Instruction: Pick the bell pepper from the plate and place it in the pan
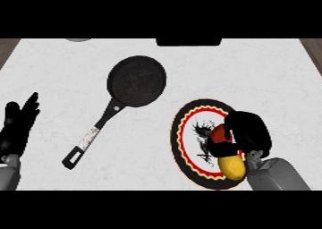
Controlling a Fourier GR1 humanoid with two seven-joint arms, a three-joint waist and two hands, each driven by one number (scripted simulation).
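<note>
On the plate just right of the worktop's middle, the right hand curls over the bell pepper, which could slip free before reaching the pan; left hand rests open.

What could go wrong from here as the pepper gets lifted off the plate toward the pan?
1. The right hand curls over the red bell pepper and hides much of it, so the hold may be off-centre and the pepper could slip.
2. Lifting might drag the round black plate with red and yellow rings.
3. The black frying pan lies close by to the left, so the pepper could soon meet its rim.
</note>
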